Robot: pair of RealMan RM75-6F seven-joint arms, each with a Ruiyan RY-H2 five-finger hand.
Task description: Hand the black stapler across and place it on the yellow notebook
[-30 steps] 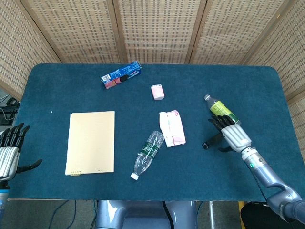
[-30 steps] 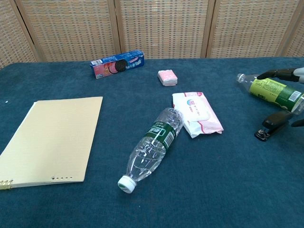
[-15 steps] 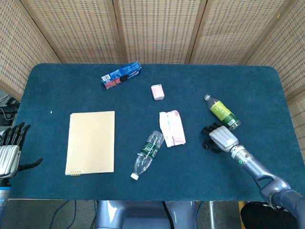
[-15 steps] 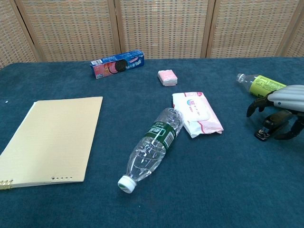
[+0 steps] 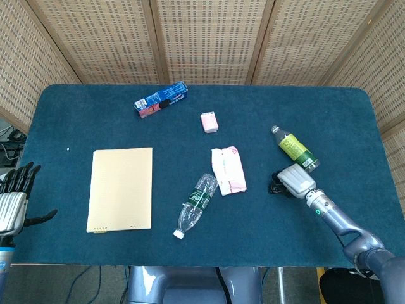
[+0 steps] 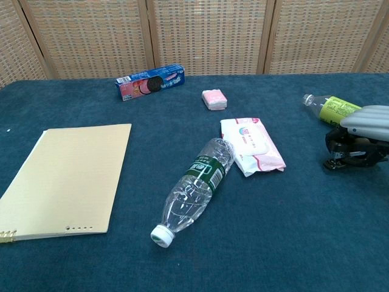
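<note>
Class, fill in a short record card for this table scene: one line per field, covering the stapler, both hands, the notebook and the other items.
stapler: black stapler on the blue table, far right, beside the green-label bottle
right hand: right hand closed over the stapler, fingers curled around it
left hand: left hand at the table's left edge, fingers spread, holding nothing
target: yellow notebook flat on the left side, nothing on it
other items: clear bottle, wipes pack, cookie box, pink packet
</note>
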